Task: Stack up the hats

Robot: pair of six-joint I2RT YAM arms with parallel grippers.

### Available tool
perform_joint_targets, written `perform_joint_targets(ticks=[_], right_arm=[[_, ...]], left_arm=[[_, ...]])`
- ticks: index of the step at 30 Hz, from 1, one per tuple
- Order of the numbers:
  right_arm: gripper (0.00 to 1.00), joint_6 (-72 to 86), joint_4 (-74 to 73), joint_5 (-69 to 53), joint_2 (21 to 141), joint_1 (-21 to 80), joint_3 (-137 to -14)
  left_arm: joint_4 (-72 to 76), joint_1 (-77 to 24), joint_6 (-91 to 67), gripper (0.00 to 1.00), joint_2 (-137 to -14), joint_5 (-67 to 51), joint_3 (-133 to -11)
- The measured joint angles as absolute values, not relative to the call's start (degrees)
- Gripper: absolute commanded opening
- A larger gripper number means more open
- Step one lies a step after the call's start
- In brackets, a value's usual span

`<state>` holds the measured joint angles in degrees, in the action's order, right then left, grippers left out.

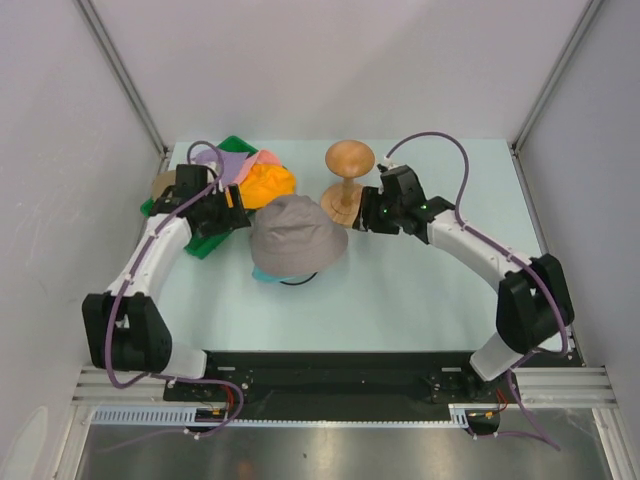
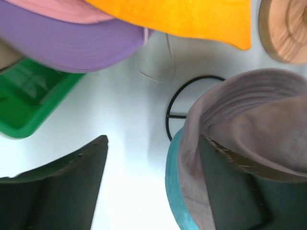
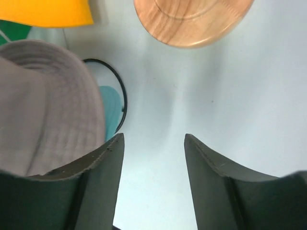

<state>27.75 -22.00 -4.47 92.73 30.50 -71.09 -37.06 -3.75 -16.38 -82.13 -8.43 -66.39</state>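
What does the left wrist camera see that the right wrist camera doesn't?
Only the left wrist view shows the lavender hat, the pink hat and the left gripper, its jaws open. Only the right wrist view shows the right gripper, also open. Both show the grey hat lying over the teal hat, the orange hat, the black wire ring and the wooden stand.

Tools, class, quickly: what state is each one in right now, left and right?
Left tool: open, nothing gripped; grey hat beside one finger.
Right tool: open, empty.
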Motion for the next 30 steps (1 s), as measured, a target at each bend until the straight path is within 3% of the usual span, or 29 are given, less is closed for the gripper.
perform_joint_targets(ticks=[3, 8, 14, 22, 30], right_arm=[[0.61, 26.9, -23.2, -3.4, 88.5, 30.5, -71.1], [0.64, 26.3, -22.8, -4.5, 80.1, 31.4, -69.0], [0.66, 29.1, -21.9, -7.7, 70.2, 34.5, -64.1], [0.73, 37.9, -16.2, -11.1, 68.8, 40.5, -56.8], [0.72, 43.2, -10.0, -10.8, 71.9, 42.5, -54.7]], left_arm=[[-39.3, -3.0, -16.7, 0.95, -78.7, -6.5, -68.5], [-40.4, -3.0, -18.0, 0.95, -72.2, -5.1, -69.4], [-38.1, -3.0, -20.5, 0.96, -59.7, -8.5, -60.9], [-34.6, -3.0, -26.2, 0.99, -47.2, -16.2, -45.3], [-33.8, -3.0, -29.8, 0.99, -41.5, -18.8, -41.4]])
